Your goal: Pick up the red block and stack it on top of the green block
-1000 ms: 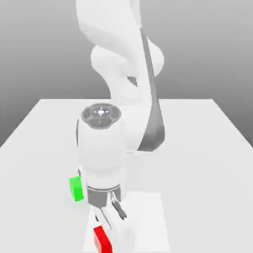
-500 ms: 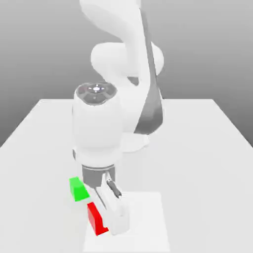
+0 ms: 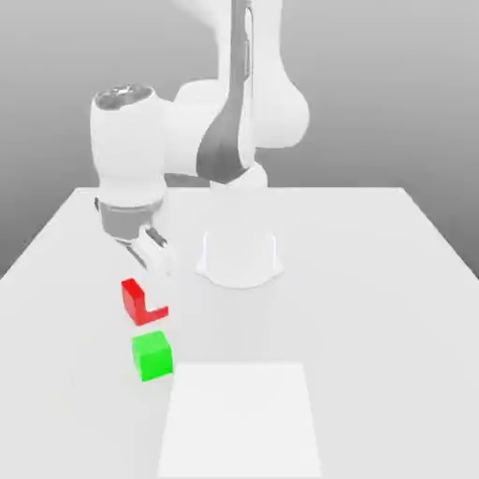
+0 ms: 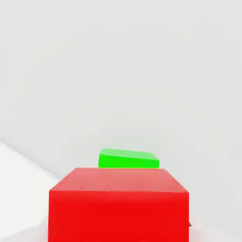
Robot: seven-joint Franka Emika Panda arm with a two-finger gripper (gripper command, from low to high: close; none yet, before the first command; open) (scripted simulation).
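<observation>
White and flat, the panel [image 3: 239, 421] lay nearest in the exterior view, bare now where the arm [image 3: 201, 136] had covered much of it a second earlier. Just beyond its far edge, toward the exterior view's left, sat the green block [image 3: 152, 355], bright and plain, in the same spot as before but no longer partly hidden. Farther back came the red block [image 3: 133, 302], a matte, bright-red cube with crisp edges, partly covered by the gripper [image 3: 150, 296], which was clenched on it. It was apart from the green block, not on top of it. Earlier it had been nearer, by the panel's left side in the exterior view; since then, block and gripper had moved back past the green block. Behind them stood the arm's base [image 3: 240, 267] on the table [image 3: 374, 318].
</observation>
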